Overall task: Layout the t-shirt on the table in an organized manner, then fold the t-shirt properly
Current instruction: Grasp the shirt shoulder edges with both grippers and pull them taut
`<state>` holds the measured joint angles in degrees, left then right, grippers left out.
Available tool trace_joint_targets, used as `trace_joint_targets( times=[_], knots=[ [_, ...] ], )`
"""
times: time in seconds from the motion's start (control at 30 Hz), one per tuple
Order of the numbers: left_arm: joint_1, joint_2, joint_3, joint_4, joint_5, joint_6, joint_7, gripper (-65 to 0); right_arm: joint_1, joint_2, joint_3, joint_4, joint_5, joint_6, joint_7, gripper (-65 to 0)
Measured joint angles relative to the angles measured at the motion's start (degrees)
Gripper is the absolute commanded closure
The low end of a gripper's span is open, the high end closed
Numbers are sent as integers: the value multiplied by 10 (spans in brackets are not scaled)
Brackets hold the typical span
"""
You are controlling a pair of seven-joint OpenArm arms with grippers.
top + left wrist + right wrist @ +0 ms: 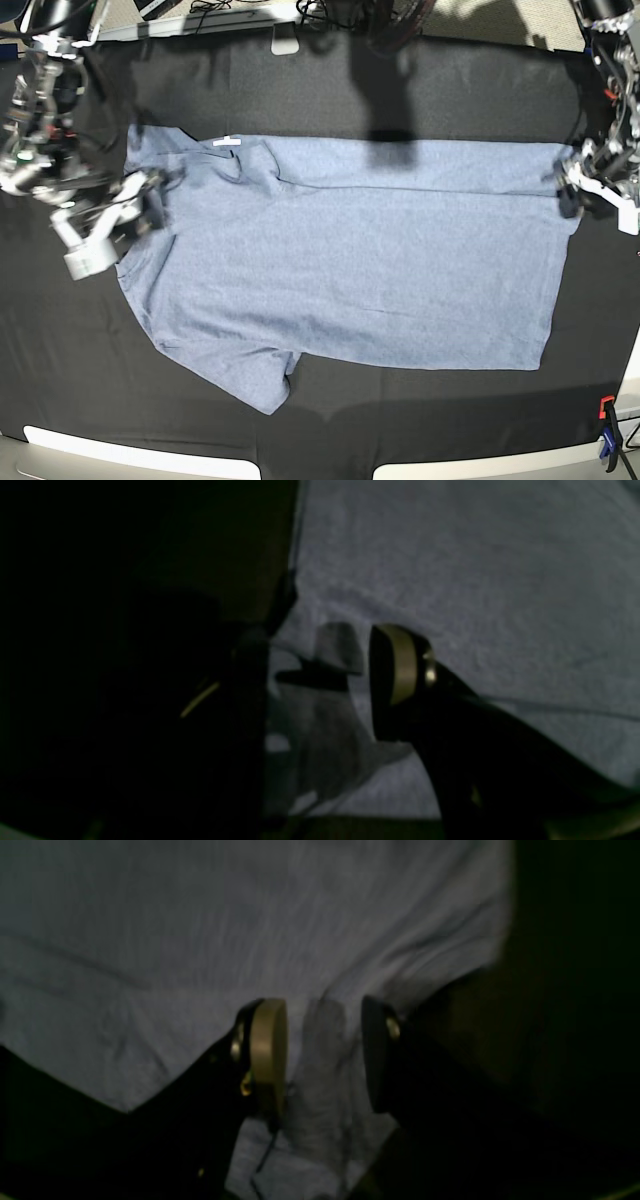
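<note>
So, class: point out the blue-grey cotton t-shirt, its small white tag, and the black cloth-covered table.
t-shirt (380, 270), base view, mid-body.
tag (227, 142), base view, its centre.
table (90, 370), base view, bare cloth.

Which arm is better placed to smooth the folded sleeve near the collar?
The right tool: it is open at the collar end of the t-shirt, beside that sleeve. The left tool is at the hem.

Left arm: low at the table's (420, 80) right edge, bent wrist, left gripper (320, 685) with jaws parted.
Right arm: low near the left edge, right gripper (325, 1055) with jaws parted, pads apart.
</note>
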<state>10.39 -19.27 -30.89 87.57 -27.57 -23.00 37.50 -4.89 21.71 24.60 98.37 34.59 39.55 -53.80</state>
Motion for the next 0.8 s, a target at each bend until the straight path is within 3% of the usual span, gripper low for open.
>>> trace_joint_targets(
  times=[0.23, 0.43, 0.6, 0.73, 0.8],
  knots=[
    [64, 1, -32, 10, -15, 0, -25, -301, -46, 0, 64, 47, 77, 0, -12, -237],
    [44, 13, -32, -28, 26, 5, -62, -301, -84, -1, 63, 59, 86, 1, -21, -237],
    [16, 13, -33, -104, 20, 1, -71, -301, -104, -1, 63, 59, 92, 1, -23, -237],
    [9, 6, -33, -117, -23, -77, -17, -300, -103, -1, 63, 59, 92, 1, -30, -237],
    [9, 5, -33, -117, -59, -99, 11, -284, -104, -1, 63, 59, 92, 1, -30, -237]
  ],
)
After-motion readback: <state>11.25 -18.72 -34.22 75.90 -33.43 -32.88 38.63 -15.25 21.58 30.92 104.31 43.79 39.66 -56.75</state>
